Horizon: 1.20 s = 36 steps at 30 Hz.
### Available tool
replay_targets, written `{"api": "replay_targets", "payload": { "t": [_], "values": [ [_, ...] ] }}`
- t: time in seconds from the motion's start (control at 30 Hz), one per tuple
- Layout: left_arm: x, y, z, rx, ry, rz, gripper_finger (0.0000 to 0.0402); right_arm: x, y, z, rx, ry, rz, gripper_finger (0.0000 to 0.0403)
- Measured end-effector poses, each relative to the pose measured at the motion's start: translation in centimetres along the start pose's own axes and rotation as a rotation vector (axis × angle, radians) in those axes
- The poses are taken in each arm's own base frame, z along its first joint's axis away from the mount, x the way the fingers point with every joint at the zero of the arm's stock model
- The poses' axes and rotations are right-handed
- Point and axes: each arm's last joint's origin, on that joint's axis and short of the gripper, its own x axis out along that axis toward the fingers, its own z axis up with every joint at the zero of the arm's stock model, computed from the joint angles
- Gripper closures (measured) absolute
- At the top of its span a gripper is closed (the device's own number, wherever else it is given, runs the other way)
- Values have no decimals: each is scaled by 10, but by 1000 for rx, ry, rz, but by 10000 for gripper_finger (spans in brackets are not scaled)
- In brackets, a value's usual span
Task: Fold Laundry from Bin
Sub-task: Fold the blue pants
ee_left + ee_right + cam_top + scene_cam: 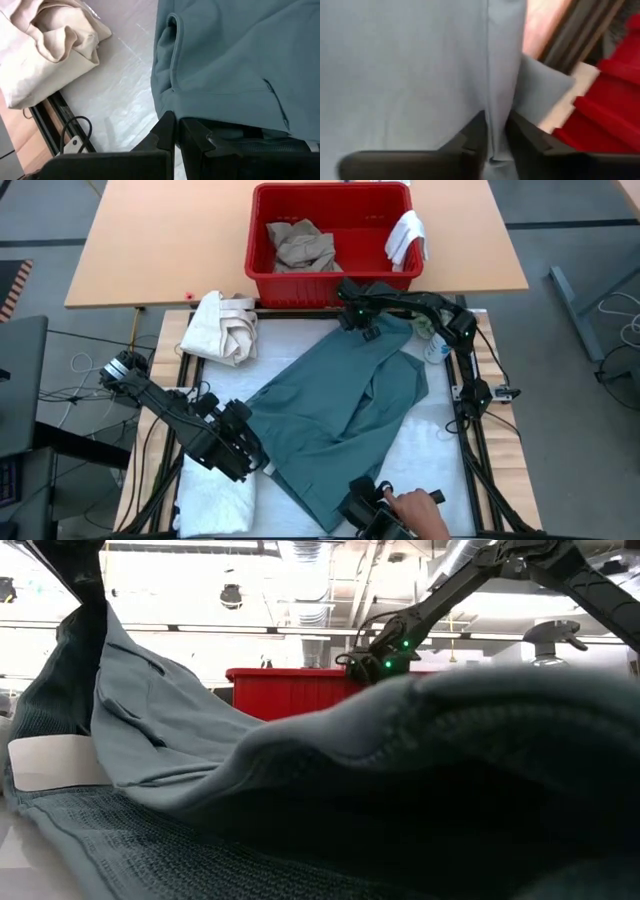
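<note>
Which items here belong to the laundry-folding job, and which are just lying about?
Job: large teal-green garment; red plastic bin; tan khaki trousers; small white cloth; white textured towel.
Lying about: cream bundled canvas cloth.

Two matte black jointed arms of blocky segments, trailing thin black cables, end in the left gripper [262, 463] and the right gripper [371, 330], each with two flat angular dark fingers, with small green lights glowing near the right wrist.

A cream bundled canvas cloth [224, 326] lies near the red plastic bin.
</note>
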Motion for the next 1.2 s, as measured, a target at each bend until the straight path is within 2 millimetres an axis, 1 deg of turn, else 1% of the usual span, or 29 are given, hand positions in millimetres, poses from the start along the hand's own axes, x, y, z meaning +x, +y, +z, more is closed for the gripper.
{"api": "replay_targets", "payload": {
  "t": [0.13,0.2,0.27,0.37,0.5,0.6,0.67,0.77,0.8,0.87,0.93,0.97,1.03,1.1,1.2],
  "values": [
    [-1,0,0,-3,-1,-3,401,-16,-5,5,-5,72,-51,381],
    [-7,-1,2,-1,-38,-24,401,-29,-6,6,-5,105,-51,384],
    [-18,-1,8,4,-125,-58,401,-46,-11,5,42,114,-71,380],
    [-38,-1,18,34,-267,-107,401,-70,-16,0,125,106,-41,383],
    [-63,3,29,103,-418,-145,401,-97,-21,-11,283,137,-5,384],
    [-75,6,35,140,-474,-157,401,-123,-20,-24,397,150,1,384],
    [-79,8,38,168,-479,-161,401,-146,-15,-36,473,164,-2,384],
    [-81,11,39,189,-469,-167,401,-205,-1,-61,575,130,-87,384],
    [-81,12,39,197,-476,-164,401,-218,4,-67,599,120,-102,384],
    [-83,15,39,217,-518,-153,401,-235,12,-78,629,110,-111,384],
    [-86,20,41,209,-556,-146,401,-247,13,-85,685,20,-130,384],
    [-86,23,43,204,-561,-143,401,-252,14,-87,714,-18,-127,384],
    [-86,27,46,195,-558,-144,401,-253,19,-88,770,-66,-55,384],
    [-89,32,45,193,-562,-160,401,-267,32,-92,806,-91,0,384],
    [-103,51,43,165,-609,-222,401,-289,50,-96,841,-133,-9,384]
  ]
}}
